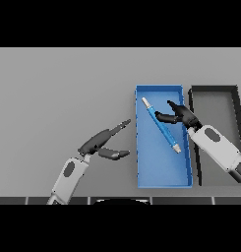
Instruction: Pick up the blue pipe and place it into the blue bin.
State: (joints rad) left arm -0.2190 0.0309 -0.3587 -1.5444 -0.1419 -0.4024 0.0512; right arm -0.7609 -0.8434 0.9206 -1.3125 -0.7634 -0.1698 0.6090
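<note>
- The blue pipe (161, 125) is inside the blue bin (164, 183). It lies slanted, with one pale end up near the bin's far left corner and the other pale end lower down, closer to the bin's right wall.
- The blue bin sits on the grey tabletop (58, 88). It is a long box, open at the top.
- The right hand (180, 115) reaches over the bin's right wall. Its dark fingers are bent, and their tips are right at the middle of the pipe. I cannot tell if they really squeeze the pipe or are only next to it.
- The left hand (105, 142) is over the bare tabletop, to the left of the bin. Its fingers are straight and spread apart from the thumb. It holds nothing. It does not touch the bin.
- A dark bin (193, 142) sits just beside the blue bin, on its right side. The right arm crosses over it.
</note>
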